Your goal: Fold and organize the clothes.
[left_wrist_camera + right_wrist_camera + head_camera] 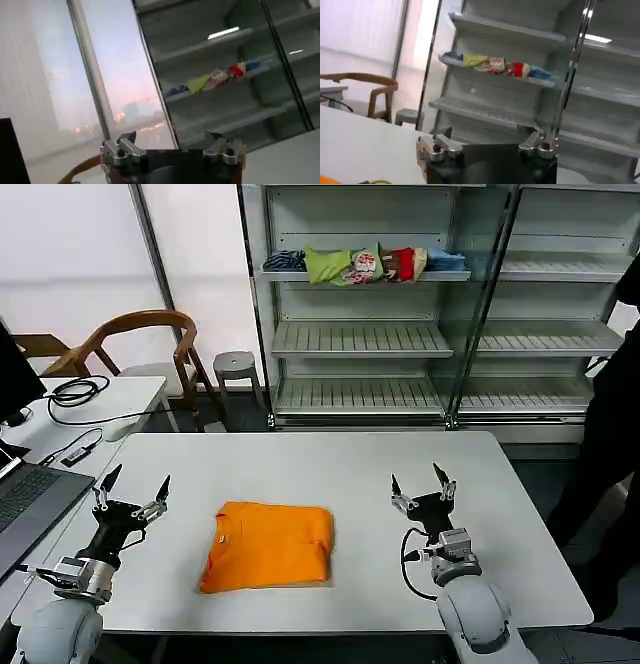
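Observation:
The clothes are one bright orange T-shirt [267,545], folded into a neat rectangle and lying flat on the white table [330,464], near its front edge. My left gripper [135,486] hovers to the left of it, pointing forward, open and empty; the left wrist view has it [171,137] against the window and shelves. My right gripper [422,481] hovers to the right of the shirt, also pointing forward, open and empty, and the right wrist view has it [490,134] before the shelving. A sliver of the orange shirt [326,180] sits at that view's corner.
A metal shelf unit [400,334] stands behind the table with small multicoloured folded garments [365,264] on an upper shelf. A side desk [110,399] with cables, a laptop [30,494] and a wooden chair [140,344] are at the left. A person [615,434] stands at the right edge.

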Controlling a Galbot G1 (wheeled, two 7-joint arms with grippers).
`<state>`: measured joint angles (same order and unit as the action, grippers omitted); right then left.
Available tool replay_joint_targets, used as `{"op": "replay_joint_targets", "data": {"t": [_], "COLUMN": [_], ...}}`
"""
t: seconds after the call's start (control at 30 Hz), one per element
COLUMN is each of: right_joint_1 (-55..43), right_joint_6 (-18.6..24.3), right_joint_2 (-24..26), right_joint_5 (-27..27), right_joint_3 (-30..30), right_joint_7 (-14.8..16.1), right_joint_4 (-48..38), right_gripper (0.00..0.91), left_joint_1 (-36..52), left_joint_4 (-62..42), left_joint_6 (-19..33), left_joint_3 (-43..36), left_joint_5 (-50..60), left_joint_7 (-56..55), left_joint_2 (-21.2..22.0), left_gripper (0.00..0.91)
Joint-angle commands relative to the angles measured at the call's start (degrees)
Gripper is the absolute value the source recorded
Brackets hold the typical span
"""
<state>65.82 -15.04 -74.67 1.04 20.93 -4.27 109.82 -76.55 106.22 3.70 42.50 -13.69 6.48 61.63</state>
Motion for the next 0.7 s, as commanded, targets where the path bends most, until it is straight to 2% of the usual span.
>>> {"op": "replay_joint_targets", "data": {"t": [0.03, 0.17, 0.37, 0.47, 0.7], "right_joint_1": [-0.97, -1.34, -0.47, 0.44, 1.04], "right_joint_6": [0.77, 1.15, 2.04, 2.37, 3.46], "right_joint_2": [-0.21, 0.12, 0.19, 0.59, 0.95], "right_joint_5": [-0.48, -0.25, -1.41, -1.90, -3.76], "right_joint_3": [-0.62, -0.75, 0.33, 0.64, 0.51], "right_joint_7": [0.29, 0.70, 0.38, 0.19, -0.55], "right_joint_4": [-1.91, -2.11, -0.88, -0.51, 0.00], "right_gripper": [0.907, 0.907, 0.907, 0.907, 0.907], "left_joint_1": [0.64, 1.95, 2.36, 2.17, 2.35], "left_joint_4": [-1.97, -5.53, -9.19, -9.72, -7.71], "left_joint_6": [1.88, 3.35, 2.96, 4.41, 4.13], "left_joint_3": [-0.28, -0.34, 1.32, 0.24, -0.21], "left_joint_5": [0.98, 0.14, -4.58, -3.76, -2.78], "left_joint_7": [0.32, 0.20, 2.05, 3.67, 3.98], "left_joint_2": [-0.14, -1.45, -3.69, -3.65, -2.71], "left_gripper": [0.907, 0.907, 0.907, 0.907, 0.907]}}
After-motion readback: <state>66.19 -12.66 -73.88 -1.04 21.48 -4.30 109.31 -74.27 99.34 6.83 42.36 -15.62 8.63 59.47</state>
